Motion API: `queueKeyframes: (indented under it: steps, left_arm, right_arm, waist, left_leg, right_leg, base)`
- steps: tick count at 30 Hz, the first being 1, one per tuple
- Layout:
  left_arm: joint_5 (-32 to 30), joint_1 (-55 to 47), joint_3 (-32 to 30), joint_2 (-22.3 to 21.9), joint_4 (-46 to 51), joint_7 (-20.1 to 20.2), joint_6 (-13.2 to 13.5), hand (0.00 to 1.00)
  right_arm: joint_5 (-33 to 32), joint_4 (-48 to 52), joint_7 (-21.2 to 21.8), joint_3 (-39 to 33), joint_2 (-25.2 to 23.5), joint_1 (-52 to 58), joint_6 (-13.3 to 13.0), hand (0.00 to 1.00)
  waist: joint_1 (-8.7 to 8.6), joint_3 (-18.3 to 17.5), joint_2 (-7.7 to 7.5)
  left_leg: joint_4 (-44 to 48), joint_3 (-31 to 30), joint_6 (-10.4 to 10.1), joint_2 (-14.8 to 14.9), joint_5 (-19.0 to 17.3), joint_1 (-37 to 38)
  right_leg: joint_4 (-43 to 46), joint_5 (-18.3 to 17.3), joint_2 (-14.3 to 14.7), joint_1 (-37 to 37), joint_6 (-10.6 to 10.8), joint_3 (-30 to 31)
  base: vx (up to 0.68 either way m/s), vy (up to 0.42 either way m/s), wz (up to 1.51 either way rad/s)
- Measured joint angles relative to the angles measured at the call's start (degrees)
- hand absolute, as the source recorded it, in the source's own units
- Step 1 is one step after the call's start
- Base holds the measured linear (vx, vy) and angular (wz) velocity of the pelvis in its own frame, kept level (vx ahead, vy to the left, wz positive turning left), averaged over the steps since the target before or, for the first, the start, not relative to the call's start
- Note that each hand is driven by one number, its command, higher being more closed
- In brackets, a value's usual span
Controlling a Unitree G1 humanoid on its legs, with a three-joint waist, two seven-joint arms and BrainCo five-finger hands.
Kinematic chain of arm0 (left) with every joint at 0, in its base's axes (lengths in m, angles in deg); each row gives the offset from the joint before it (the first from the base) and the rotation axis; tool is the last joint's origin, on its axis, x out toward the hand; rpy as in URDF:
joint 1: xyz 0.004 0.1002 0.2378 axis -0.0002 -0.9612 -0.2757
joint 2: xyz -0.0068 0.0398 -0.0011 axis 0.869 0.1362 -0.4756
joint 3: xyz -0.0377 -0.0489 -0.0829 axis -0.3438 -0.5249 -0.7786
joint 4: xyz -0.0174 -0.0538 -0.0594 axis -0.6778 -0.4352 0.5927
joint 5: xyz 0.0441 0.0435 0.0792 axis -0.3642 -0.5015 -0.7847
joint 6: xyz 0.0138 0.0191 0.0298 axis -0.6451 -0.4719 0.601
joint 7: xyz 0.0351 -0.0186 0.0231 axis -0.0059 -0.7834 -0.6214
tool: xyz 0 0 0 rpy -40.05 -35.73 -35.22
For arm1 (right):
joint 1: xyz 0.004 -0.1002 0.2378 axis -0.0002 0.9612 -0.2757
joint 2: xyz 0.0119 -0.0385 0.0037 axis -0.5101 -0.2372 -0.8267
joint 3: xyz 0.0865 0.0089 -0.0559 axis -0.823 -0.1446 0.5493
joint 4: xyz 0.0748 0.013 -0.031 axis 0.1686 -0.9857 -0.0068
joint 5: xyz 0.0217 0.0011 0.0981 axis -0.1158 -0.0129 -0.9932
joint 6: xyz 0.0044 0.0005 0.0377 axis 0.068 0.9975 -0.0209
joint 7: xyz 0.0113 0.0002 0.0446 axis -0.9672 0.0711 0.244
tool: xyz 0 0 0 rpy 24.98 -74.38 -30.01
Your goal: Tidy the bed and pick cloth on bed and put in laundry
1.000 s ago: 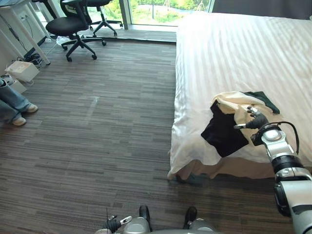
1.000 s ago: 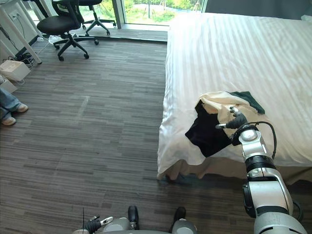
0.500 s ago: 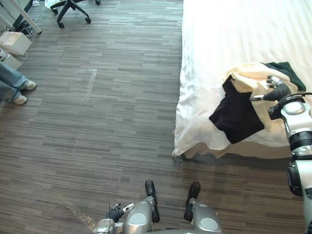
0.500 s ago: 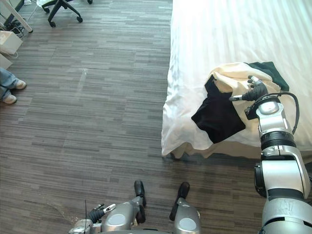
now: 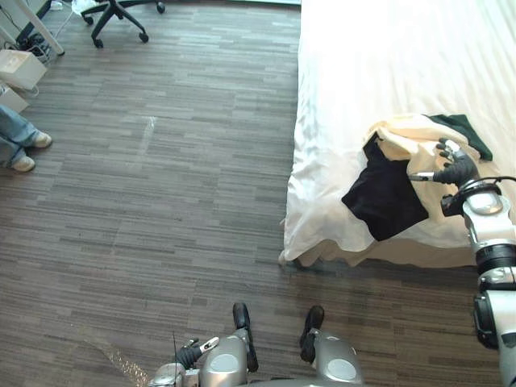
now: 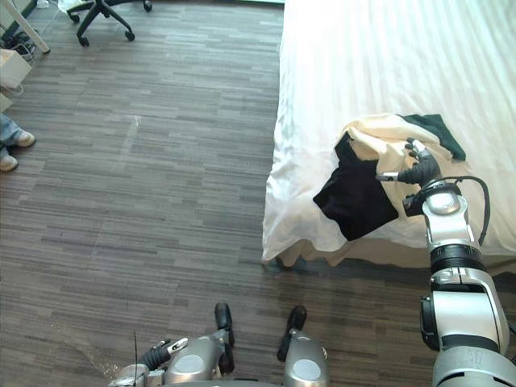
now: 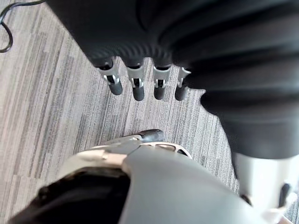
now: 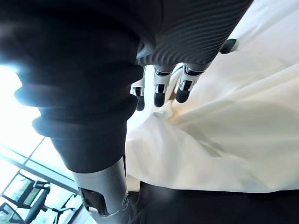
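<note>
A pile of clothes lies near the foot corner of the white bed (image 5: 379, 56): a cream cloth (image 5: 407, 139) on top, a black cloth (image 5: 384, 197) hanging towards the bed's edge, and a dark green cloth (image 5: 465, 133) behind. My right hand (image 5: 454, 167) hovers at the pile's right side, fingers relaxed and thumb out, open. In the right wrist view its fingers (image 8: 159, 91) reach just over the cream cloth (image 8: 224, 140), curled round nothing. My left hand (image 5: 190, 355) hangs low by my side, open, its fingers (image 7: 138, 86) above the floor.
Grey striped carpet (image 5: 161, 185) lies left of the bed. A black office chair (image 5: 113, 12) stands at the far left, with a white box (image 5: 20, 68) beside a desk leg. A person's legs and shoes (image 5: 20, 149) show at the left edge.
The camera has tilted down and shifted, so the whole scene sits differently. My right hand stays over the right side of the clothes pile, with little visible movement relative to it.
</note>
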Motion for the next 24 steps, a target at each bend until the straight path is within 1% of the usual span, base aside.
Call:
queueKeyframes:
  steps: [1, 2, 3, 4, 6, 7, 9, 10, 11, 12, 13, 14, 16, 17, 18, 20, 22, 23, 24]
  left_arm:
    - [0.3, 0.8, 0.3, -0.1, 0.0, 0.0, 0.0, 0.00]
    - [1.0, 1.4, 0.5, -0.1, 0.0, 0.1, 0.0, 0.00]
    - [1.2, 1.7, 0.5, -0.2, 0.0, 0.1, 0.0, 0.00]
    - [2.0, 2.5, 0.6, -0.3, 0.0, 0.1, 0.1, 0.00]
    - [2.7, 3.7, 1.6, -0.4, 0.0, 0.1, 0.2, 0.00]
    - [3.0, 3.9, 2.1, -0.3, 0.0, 0.1, 0.2, 0.00]
    - [4.5, 4.7, 3.2, -0.7, 0.0, 0.2, 0.1, 0.00]
    - [4.8, 4.7, 3.4, -0.8, 0.0, 0.2, 0.1, 0.00]
    - [5.2, 4.9, 4.3, -0.8, 0.2, 0.2, 0.0, 0.00]
    - [5.2, 5.1, 5.1, -0.8, 0.7, 0.2, -0.2, 0.00]
    - [5.3, 5.2, 5.5, -0.8, 1.1, 0.3, -0.4, 0.00]
    - [5.3, 5.3, 5.6, -0.9, 1.1, 0.9, -0.4, 0.00]
    - [5.2, 5.4, 5.6, -0.9, 1.1, 1.5, -0.4, 0.00]
    - [5.2, 5.6, 5.7, -0.9, 1.1, 2.2, -0.3, 0.00]
    - [5.2, 5.7, 6.8, -0.5, 1.1, 2.6, -0.2, 0.00]
    - [5.2, 5.7, 7.2, -0.4, 1.1, 2.9, 0.0, 0.00]
    - [5.1, 5.6, 7.2, -0.4, 1.2, 3.8, 0.5, 0.00]
    - [5.1, 5.6, 7.2, -0.4, 1.2, 3.9, 0.9, 0.00]
    - [5.1, 5.6, 7.2, -0.4, 1.2, 3.9, 1.3, 0.00]
  right_arm:
    - [0.2, 0.0, -0.1, 0.7, 1.0, -1.6, 0.4, 0.00]
    - [0.5, 0.0, -0.1, 1.9, 1.9, -3.4, 1.0, 0.00]
    - [0.7, 0.0, -0.1, 2.2, 2.3, -4.1, 1.3, 0.00]
    - [1.3, -0.7, -0.1, 2.3, 3.2, -5.8, 1.8, 0.00]
    - [3.2, -2.4, -0.2, 4.2, 4.1, -9.1, 3.9, 0.00]
    - [3.8, -3.2, -0.2, 4.4, 4.2, -9.9, 4.6, 0.00]
    - [6.6, -5.5, 0.0, 4.5, 4.2, -12.1, 8.2, 0.00]
    - [7.6, -5.8, 0.0, 4.4, 4.2, -12.6, 9.2, 0.00]
    - [9.7, -5.9, 0.6, 4.4, 5.1, -13.5, 11.1, 0.00]
    - [11.5, -5.9, 2.1, 4.4, 6.2, -14.5, 12.6, 0.00]
    - [13.3, -6.1, 3.7, 4.3, 6.9, -15.6, 13.7, 1.00]
    - [15.2, -6.2, 5.9, 4.3, 7.6, -16.7, 14.9, 1.00]
    - [17.9, -6.4, 7.7, 4.2, 7.7, -17.6, 16.0, 1.00]
    - [19.6, -6.4, 9.4, 3.8, 8.6, -18.4, 16.7, 1.00]
    - [20.4, -6.6, 10.9, 3.2, 9.2, -18.8, 16.7, 1.00]
    - [20.4, -7.3, 12.3, 1.9, 9.5, -18.7, 16.7, 1.00]
    - [18.4, -7.5, 12.5, 1.0, 9.6, -17.9, 16.3, 1.00]
    - [16.0, -7.5, 12.5, 0.4, 9.6, -16.6, 15.3, 1.00]
    - [10.9, -7.4, 11.7, -0.8, 9.5, -14.4, 12.9, 1.00]
  waist:
    - [0.15, 0.4, 0.56]
    - [0.85, 1.0, 1.22]
    - [1.19, 1.2, 1.49]
    - [1.28, 1.9, 2.24]
    - [1.33, 2.9, 3.45]
    - [1.40, 3.1, 3.71]
    - [1.81, 4.0, 5.00]
    - [2.04, 4.1, 5.23]
    - [2.53, 4.4, 5.93]
    - [2.89, 4.7, 6.45]
    - [2.91, 4.9, 6.94]
    - [2.88, 5.2, 7.37]
    - [2.88, 5.2, 7.40]
    - [2.90, 5.3, 7.59]
    - [2.92, 5.3, 7.68]
    - [2.88, 5.3, 7.67]
    - [2.85, 5.3, 7.67]
    - [2.77, 5.3, 7.66]
    - [2.68, 5.3, 7.64]
  left_leg:
    - [0.0, -0.1, 0.0, 0.0, 0.0, -0.7]
    - [0.0, -0.3, 0.1, 0.0, 0.2, -1.4]
    - [0.0, -0.3, 0.1, 0.0, 0.3, -2.0]
    - [0.0, -0.4, 0.1, 0.0, 0.6, -3.0]
    - [0.0, -1.1, 0.6, -0.1, 1.6, -4.9]
    - [0.0, -1.2, 0.6, -0.1, 1.9, -5.6]
    - [0.1, -1.8, 0.7, -0.3, 2.2, -7.2]
    - [0.1, -1.8, 0.7, -0.3, 2.2, -7.5]
    - [0.1, -1.9, 0.7, -0.4, 2.2, -7.9]
    - [0.1, -1.9, 0.7, -0.5, 2.2, -8.3]
    - [0.1, -2.2, 0.7, -0.6, 2.2, -8.6]
    - [0.1, -2.8, 0.7, -1.0, 2.2, -8.9]
    - [0.1, -3.2, 0.7, -1.2, 2.3, -9.3]
    - [0.1, -3.4, 0.7, -1.3, 2.3, -9.5]
    - [0.1, -3.6, 0.7, -1.4, 2.3, -9.4]
    - [0.1, -3.7, 0.7, -1.7, 2.3, -9.2]
    - [0.1, -3.7, 0.7, -1.8, 2.3, -8.7]
    - [0.1, -3.8, 0.8, -1.8, 2.3, -8.2]
    - [0.1, -3.7, 0.8, -1.7, 2.3, -7.4]
  right_leg:
    - [0.2, 0.0, -0.1, -0.7, 0.0, 0.0]
    - [0.4, 0.1, -0.1, -1.5, -0.1, -0.1]
    - [0.5, 0.1, -0.1, -2.0, -0.2, 0.0]
    - [0.5, 0.2, -0.1, -2.9, -0.3, -0.2]
    - [1.0, 0.5, -0.7, -5.1, -0.4, -0.8]
    - [1.2, 0.5, -0.8, -5.8, -0.4, -0.9]
    - [1.5, 0.6, -0.8, -7.2, -0.5, -1.1]
    - [1.5, 0.6, -0.7, -7.7, -0.5, -1.0]
    - [1.6, 0.6, -0.8, -8.1, -0.5, -0.9]
    - [1.8, 0.6, -0.9, -8.5, -0.5, -1.0]
    - [1.8, 0.6, -1.0, -8.7, -0.5, -1.1]
    - [1.9, 0.5, -1.1, -8.8, -0.5, -1.4]
    - [2.8, 0.2, -1.4, -9.6, -0.3, -1.3]
    - [3.4, -0.2, -1.7, -9.9, -0.4, -1.4]
    - [3.7, -0.3, -1.9, -9.9, -0.3, -1.4]
    - [4.3, -0.8, -2.1, -9.9, -0.2, -1.4]
    - [5.2, -1.4, -2.4, -9.8, -0.2, -1.4]
    - [5.5, -1.6, -2.5, -9.4, -0.2, -1.4]
    - [5.5, -1.8, -2.4, -8.7, -0.2, -1.4]
  base:
    - [-0.03, 0.013, 0.06]
    - [0.00, 0.000, 0.00]
    - [-0.01, 0.002, 0.03]
    - [0.01, -0.007, 0.07]
    - [0.03, -0.011, 0.16]
    - [0.04, -0.017, 0.14]
    - [0.03, -0.026, 0.09]
    - [0.04, -0.028, 0.03]
    - [0.03, -0.021, 0.00]
    - [0.04, -0.019, 0.06]
    - [0.04, -0.009, 0.13]
    - [0.04, 0.002, 0.13]
    - [0.04, -0.001, 0.08]
    - [0.04, -0.020, 0.08]
    - [0.04, -0.023, 0.08]
    - [0.04, -0.017, 0.05]
    - [0.05, -0.033, 0.02]
    - [0.05, -0.052, -0.01]
    - [0.06, -0.057, -0.01]
